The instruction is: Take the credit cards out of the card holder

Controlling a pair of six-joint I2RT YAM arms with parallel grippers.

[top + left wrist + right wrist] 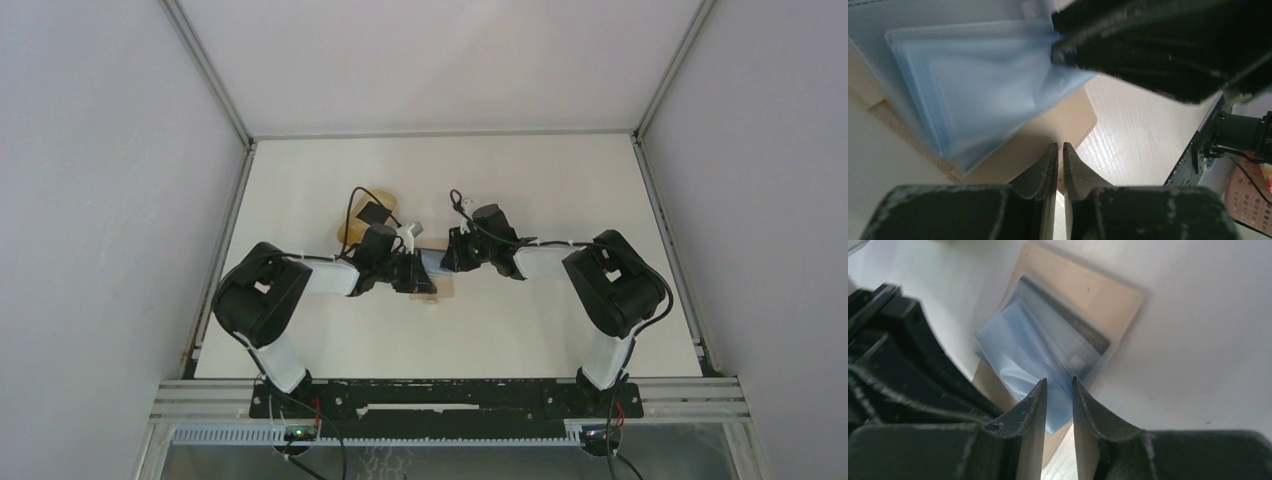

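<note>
The tan card holder (437, 291) lies at the table's middle, between both arms. In the left wrist view my left gripper (1060, 146) is shut on the edge of the card holder (1068, 117). Light blue credit cards (983, 80) fan out of it, slightly blurred. My right gripper (1058, 381) is partly open at a corner of the credit cards (1033, 345), which stick out over the card holder (1088, 295). A greyer card with a dark stripe (1088, 335) lies under the blue ones. In the top view the left gripper (425, 275) and right gripper (447, 258) almost touch.
An oval tan tray (350, 232) sits just behind the left wrist. Grey walls and metal rails (240, 200) bound the table on the left, right and back. An orange basket (1253, 195) shows beyond the table's near edge.
</note>
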